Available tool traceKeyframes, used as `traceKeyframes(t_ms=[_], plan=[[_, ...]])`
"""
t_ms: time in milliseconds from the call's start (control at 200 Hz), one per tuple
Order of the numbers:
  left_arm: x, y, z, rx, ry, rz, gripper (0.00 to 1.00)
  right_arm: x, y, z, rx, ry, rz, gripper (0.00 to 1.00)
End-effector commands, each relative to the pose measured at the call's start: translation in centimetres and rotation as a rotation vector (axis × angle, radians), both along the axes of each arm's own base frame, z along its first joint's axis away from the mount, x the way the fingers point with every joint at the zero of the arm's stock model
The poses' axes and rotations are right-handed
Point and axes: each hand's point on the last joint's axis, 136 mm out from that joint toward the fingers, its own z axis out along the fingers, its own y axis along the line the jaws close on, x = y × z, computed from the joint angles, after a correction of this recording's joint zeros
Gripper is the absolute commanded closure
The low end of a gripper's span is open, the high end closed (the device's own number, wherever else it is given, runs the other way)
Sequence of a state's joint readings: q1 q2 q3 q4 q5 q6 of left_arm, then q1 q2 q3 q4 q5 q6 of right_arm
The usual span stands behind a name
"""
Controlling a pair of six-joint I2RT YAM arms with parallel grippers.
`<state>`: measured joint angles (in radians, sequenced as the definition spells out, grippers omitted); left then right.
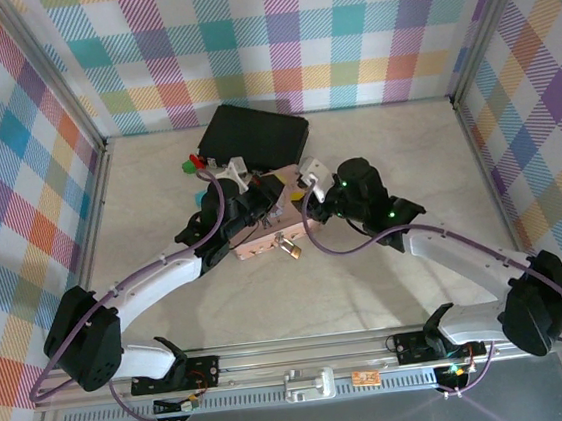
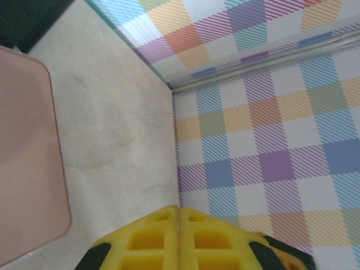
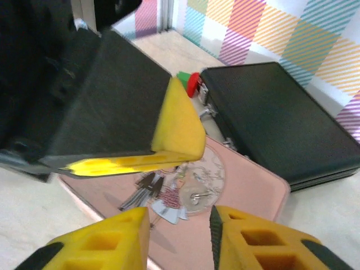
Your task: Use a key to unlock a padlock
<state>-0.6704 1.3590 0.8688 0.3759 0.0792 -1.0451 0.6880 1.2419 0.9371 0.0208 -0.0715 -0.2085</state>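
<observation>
Top view: the tiny brass-gold padlock point(image 1: 290, 251) with a silver shackle lies on the beige table point(image 1: 385, 149), just beside the near edge of the flat pink rectangular tin point(image 1: 260, 243).

Left wrist: the left gripper point(image 2: 178, 212) has its yellow fingers pressed together, with the tin beside it.

Right wrist: the right gripper point(image 3: 180, 228) stands spread above the tin.

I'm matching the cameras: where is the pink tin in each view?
Top external: pink tin at mid-table, just nearer than the black case.
Left wrist: down the left edge.
Right wrist: lower middle, lid artwork showing.
Shared landmark: the black case beside the tin.
</observation>
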Motion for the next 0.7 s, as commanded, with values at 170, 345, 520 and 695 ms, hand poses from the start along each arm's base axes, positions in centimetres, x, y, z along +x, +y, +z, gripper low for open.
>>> traceKeyframes(t_ms=[170, 345, 520, 695], plan=[[-0.4, 1.0, 5.1, 0.163, -0.458, -0.022, 1.00, 1.1, -3.7, 4.2, 0.422, 0.389, -0.069, 0.54], [-1.7, 0.9, 5.9, 0.121, -0.579, -0.056, 1.00, -0.1, -2.6, 5.4, 0.557, 0.472, 0.089, 0.51], [-2.9, 0.3, 7.0, 0.018, -0.649, -0.104, 1.00, -1.1, -1.4, 6.1, 0.636, 0.495, 0.228, 0.52], [-3.6, -0.8, 7.6, -0.042, -0.677, -0.175, 1.00, -0.9, -0.5, 5.4, 0.667, 0.559, 0.289, 0.54]])
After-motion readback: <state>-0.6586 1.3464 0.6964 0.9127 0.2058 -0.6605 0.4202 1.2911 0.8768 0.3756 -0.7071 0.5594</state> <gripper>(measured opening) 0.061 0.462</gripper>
